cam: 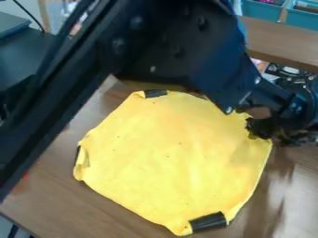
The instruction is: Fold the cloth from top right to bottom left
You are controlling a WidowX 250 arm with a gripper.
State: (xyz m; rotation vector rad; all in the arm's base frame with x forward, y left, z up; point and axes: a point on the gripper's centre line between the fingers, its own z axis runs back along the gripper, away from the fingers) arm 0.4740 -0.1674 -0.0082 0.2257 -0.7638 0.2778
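The yellow cloth (177, 158) lies spread on the table, with black patches at its top, left and bottom edges. Its left and bottom corners are slightly rumpled. At the cloth's upper right edge is the black gripper (260, 128), low and tilted, overlapping the border there. Whether cloth is held between its fingertips cannot be made out. Part of the cloth's top right edge is hidden behind the arm.
The brown table (68, 204) surrounds the cloth. The arm crosses the top and left side of the view. Teal bins (261, 10) stand at the top right beyond a wooden ledge (279, 39). A dark object (18, 51) is at the upper left.
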